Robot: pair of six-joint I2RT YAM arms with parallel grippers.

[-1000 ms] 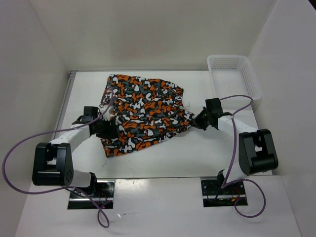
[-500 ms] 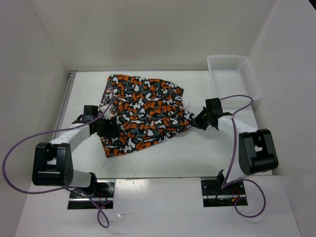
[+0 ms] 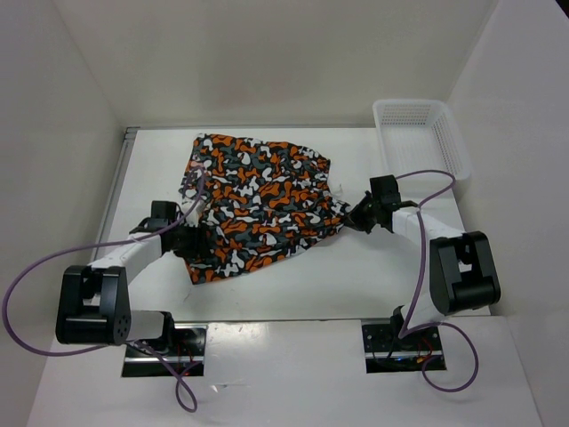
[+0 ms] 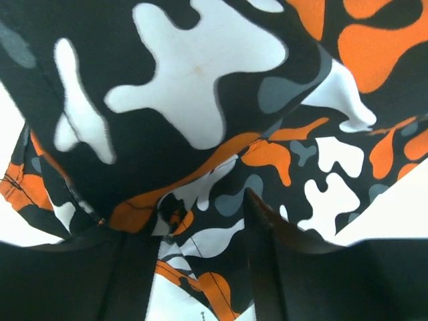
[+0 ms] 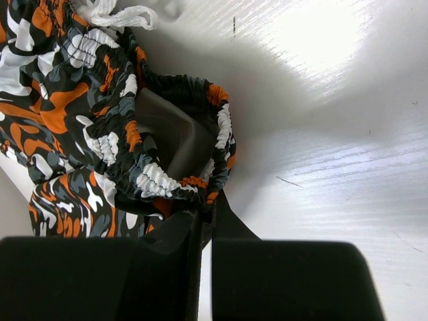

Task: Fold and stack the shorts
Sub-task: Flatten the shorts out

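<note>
The camouflage shorts lie spread flat in the middle of the table. My left gripper is at their near left edge. In the left wrist view its jaws stand apart, with a fold of the shorts lying loosely between them and white table showing below. My right gripper is at the right edge of the shorts. In the right wrist view it is shut on the gathered elastic waistband, held just above the table.
A white mesh basket stands at the back right corner. White walls close in the table on the left, back and right. A white drawstring lies by the waistband.
My left arm has dropped lower and moved slightly toward the near left along the shorts' edge. The right arm and the shorts have hardly moved.
</note>
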